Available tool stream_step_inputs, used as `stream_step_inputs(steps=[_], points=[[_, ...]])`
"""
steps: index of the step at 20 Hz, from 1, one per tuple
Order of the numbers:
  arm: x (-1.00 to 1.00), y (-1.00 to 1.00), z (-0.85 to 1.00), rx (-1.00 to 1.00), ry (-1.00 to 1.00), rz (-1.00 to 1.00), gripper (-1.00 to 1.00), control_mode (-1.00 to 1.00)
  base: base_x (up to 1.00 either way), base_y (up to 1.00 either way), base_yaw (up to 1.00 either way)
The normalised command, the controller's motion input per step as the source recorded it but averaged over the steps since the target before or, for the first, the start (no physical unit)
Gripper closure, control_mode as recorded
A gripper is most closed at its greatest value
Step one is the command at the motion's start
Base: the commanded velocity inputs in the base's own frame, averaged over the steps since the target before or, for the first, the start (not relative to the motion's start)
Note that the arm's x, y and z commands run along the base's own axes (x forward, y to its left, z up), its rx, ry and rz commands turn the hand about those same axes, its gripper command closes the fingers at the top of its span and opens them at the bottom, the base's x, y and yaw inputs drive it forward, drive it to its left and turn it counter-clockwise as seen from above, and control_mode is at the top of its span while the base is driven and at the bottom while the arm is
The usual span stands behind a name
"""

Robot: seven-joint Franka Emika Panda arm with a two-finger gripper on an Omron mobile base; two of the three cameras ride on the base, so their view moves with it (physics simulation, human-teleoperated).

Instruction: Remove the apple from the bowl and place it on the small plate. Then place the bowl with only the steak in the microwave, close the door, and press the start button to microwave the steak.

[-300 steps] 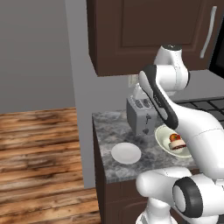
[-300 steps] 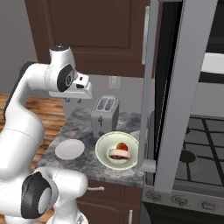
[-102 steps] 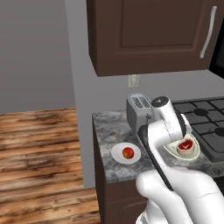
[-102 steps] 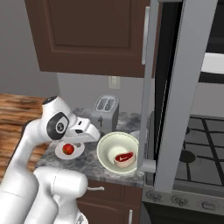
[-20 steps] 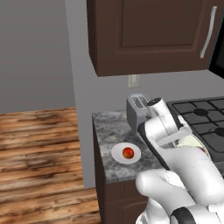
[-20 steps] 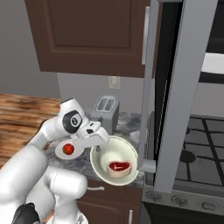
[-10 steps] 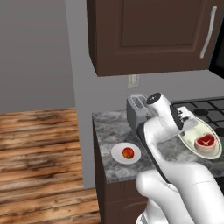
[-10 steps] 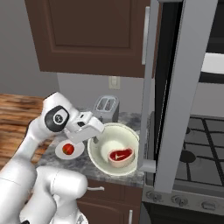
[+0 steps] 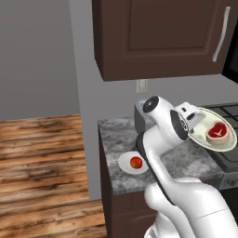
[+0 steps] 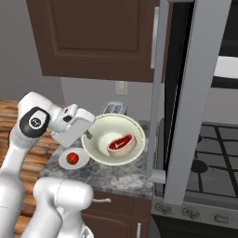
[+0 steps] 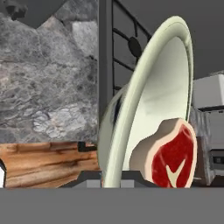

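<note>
Your gripper (image 10: 86,135), clamped on the bowl (image 10: 113,139) rim, has just lifted it higher with steak (image 10: 121,142) inside, apple (image 10: 71,158) sitting on the plate (image 10: 82,161)—microwave's next.

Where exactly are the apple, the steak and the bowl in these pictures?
apple (image 10: 72,158): right base view, middle of the red fruit on the small plate (image 10: 82,162).
steak (image 10: 122,143): right base view, centre of the red meat.
bowl (image 10: 103,127): right base view, bare inner wall above the steak.
</note>
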Motion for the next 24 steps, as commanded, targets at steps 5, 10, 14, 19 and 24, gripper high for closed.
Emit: stream_step_inputs(steps=[5,10,14,19,24], points=[[-0.48,0.49,0.18,-0.20,0.00,0.36,1.00,-1.00,0.00,0.00,0.00],[-0.47,0.17,0.30,-0.28,0.00,0.36,1.00,-1.00,0.00,0.00,0.00],[-0.07,0.00,0.53,-0.28,0.04,0.32,1.00,-1.00,0.00,0.00,0.00],[0.01,-0.02,0.28,-0.24,0.09,0.31,1.00,-1.00,0.00,0.00,0.00],[-0.03,-0.05,-0.02,-0.16,0.05,0.26,1.00,-1.00,0.00,0.00,0.00]])
